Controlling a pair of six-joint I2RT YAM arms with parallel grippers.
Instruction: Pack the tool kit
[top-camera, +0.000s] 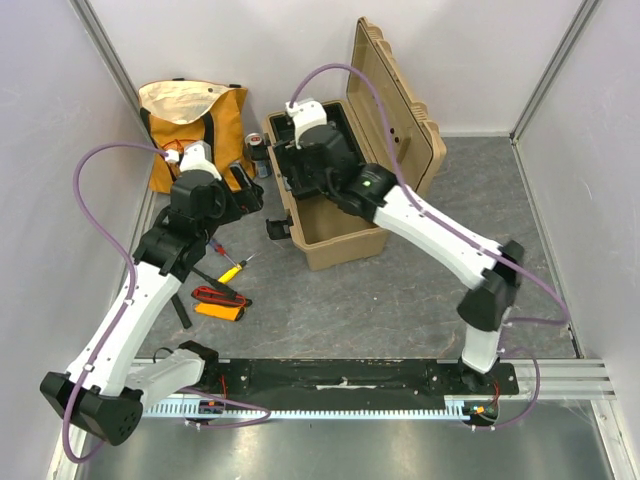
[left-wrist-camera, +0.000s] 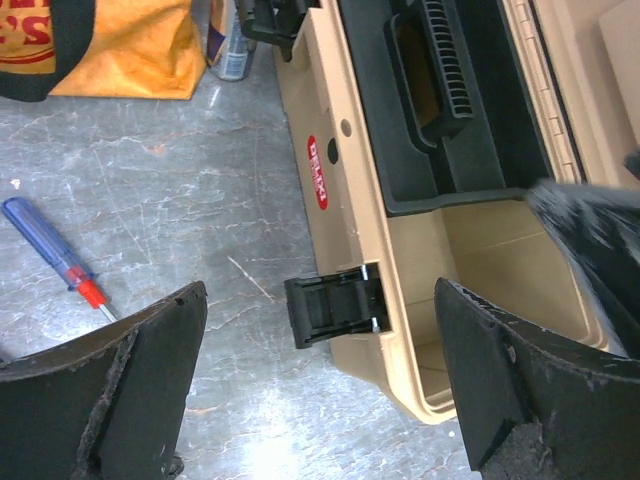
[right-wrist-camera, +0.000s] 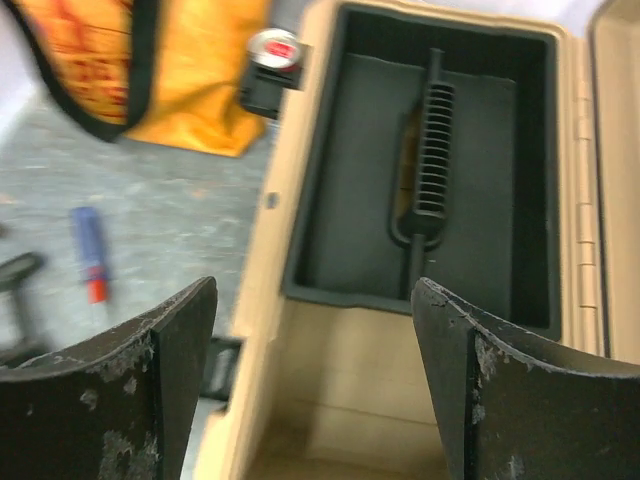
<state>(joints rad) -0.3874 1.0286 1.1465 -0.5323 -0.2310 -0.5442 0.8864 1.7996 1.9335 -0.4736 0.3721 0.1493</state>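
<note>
Toolbox lid up, tray seated, bare. Yellow screwdriver and meter lie on floor left of it. Left gripper and right gripper spread wide, empty. We judge packing barely begun.

You can read very little here. On the tote bag, red capitals end in "'S" — the rest is cut off. The toolbox front wall carries a red oval label — its white lettering is too blurred to read.

Open toolbox, tray inside; probable meter nearby
</note>
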